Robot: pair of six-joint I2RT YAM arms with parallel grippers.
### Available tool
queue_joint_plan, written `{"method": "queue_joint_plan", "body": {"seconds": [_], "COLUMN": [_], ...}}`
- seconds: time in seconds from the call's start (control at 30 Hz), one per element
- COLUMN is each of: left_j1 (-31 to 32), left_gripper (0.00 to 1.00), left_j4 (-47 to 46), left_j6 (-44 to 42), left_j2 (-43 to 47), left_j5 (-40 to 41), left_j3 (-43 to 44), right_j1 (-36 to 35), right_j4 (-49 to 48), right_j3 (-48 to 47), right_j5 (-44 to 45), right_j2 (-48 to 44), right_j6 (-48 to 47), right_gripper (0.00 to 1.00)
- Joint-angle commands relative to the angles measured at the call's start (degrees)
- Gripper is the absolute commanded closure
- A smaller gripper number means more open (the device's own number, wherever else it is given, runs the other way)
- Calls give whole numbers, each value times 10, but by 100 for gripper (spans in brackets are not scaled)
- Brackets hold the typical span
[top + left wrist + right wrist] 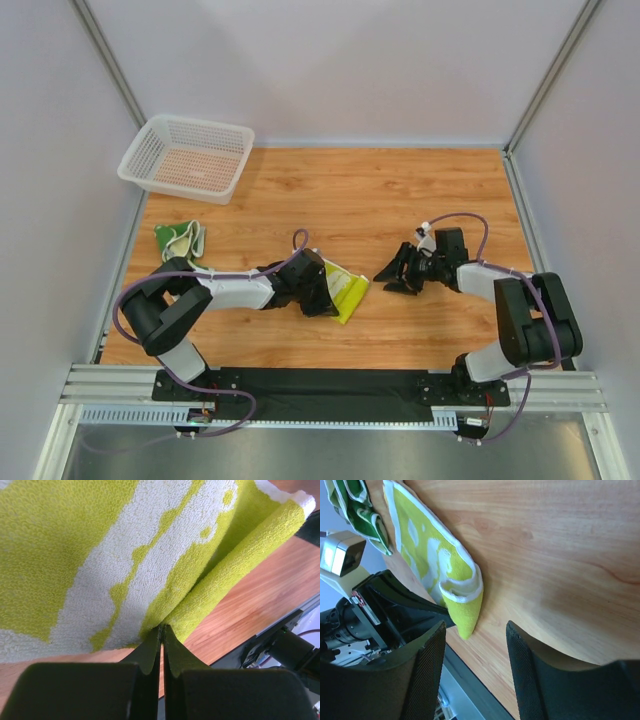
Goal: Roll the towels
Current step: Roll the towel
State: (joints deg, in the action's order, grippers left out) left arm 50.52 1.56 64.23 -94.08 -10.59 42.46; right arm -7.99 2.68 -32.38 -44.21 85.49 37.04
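Note:
A yellow-green towel (347, 289) with white patches lies on the wooden table just left of centre. My left gripper (318, 291) is shut on its near edge, and in the left wrist view the fingertips (162, 630) pinch a fold of the towel (100, 555). My right gripper (396, 275) stands open a short way to the towel's right, with nothing between its fingers. In the right wrist view the towel (427, 555) has one corner curled over, just ahead of the open right gripper (476, 630). A second towel (181, 240), green and cream, lies bunched at the left.
A white mesh basket (187, 157) stands at the table's back left corner. The green and cream towel (355, 510) and the left arm (385, 610) show at the left of the right wrist view. Walls close in both sides.

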Motion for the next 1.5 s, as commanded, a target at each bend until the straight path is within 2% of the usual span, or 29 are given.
{"method": "queue_joint_plan", "body": {"seconds": [0.0,0.37,0.6,0.77,1.07,1.17,1.23,1.33,1.47], "left_j1": [-5,-5,-5,-5,-6,-7,-8,-8,-7], "left_gripper": [100,100,100,100,100,100,100,100,98], "left_j4": [57,53,54,52,50,51,51,48,66], "left_j6": [-12,-7,-7,-6,-6,-6,-6,-12,-34], "left_j2": [0,2,2,3,1,3,4,4,8], "left_j5": [22,17,16,17,16,14,15,11,19], "left_j3": [-5,-11,-11,-13,-14,-15,-15,-14,-1], "right_j1": [-9,-47,-66,-85,-102,-103,-104,-104,-104], "right_j4": [-86,-174,-180,-189,-212,-212,-211,-207,-185], "right_j3": [19,40,27,15,8,6,6,5,-2], "right_j5": [-35,-33,-23,-15,-11,-11,-13,-14,-10], "right_j2": [12,85,108,136,167,170,169,166,156], "right_j6": [18,44,47,47,56,55,54,54,51], "right_gripper": [47,48,50,56,58,66,78,87,90]}}
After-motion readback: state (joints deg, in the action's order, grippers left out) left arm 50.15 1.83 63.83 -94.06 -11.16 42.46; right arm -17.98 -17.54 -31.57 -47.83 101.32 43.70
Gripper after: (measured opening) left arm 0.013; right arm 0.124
